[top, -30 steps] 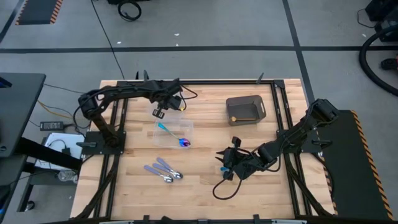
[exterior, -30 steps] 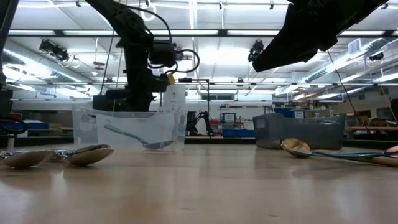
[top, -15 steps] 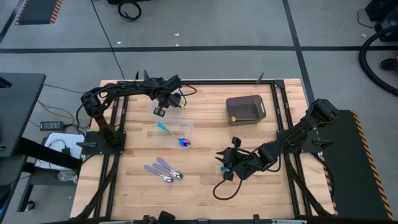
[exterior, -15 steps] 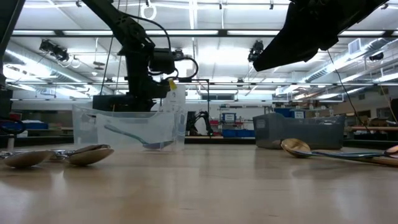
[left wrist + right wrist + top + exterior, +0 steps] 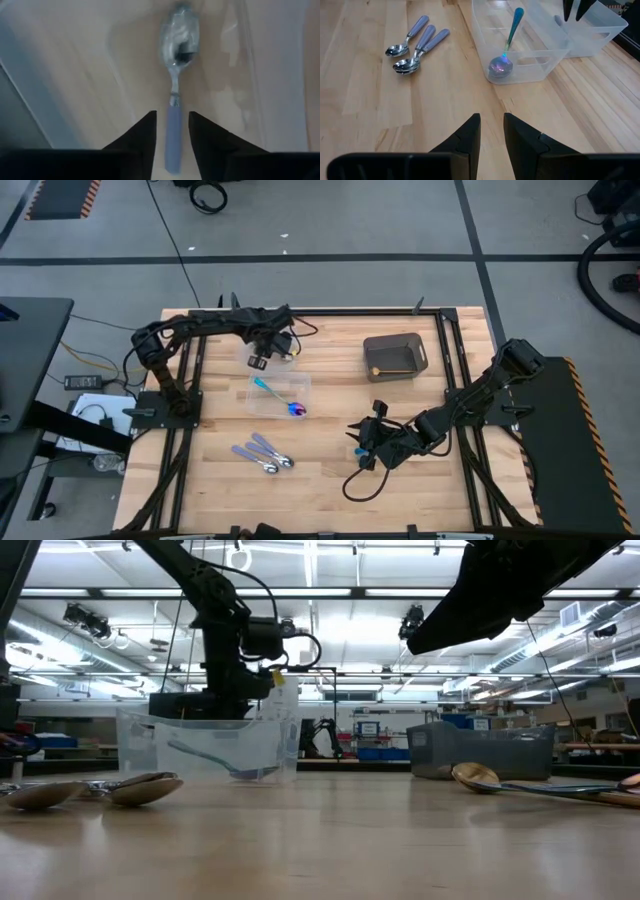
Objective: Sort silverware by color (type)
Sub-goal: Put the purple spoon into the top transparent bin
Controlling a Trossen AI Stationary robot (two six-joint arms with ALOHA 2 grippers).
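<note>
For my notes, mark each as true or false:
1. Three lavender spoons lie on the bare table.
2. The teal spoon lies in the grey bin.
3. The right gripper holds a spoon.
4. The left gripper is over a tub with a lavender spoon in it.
1. True. The three lavender spoons lie side by side on the table.
2. False. The teal spoon lies in a clear tub.
3. False. The right gripper is open and empty, over bare wood.
4. True. The left gripper is open over the far tub, with a fourth lavender spoon below it.
</note>
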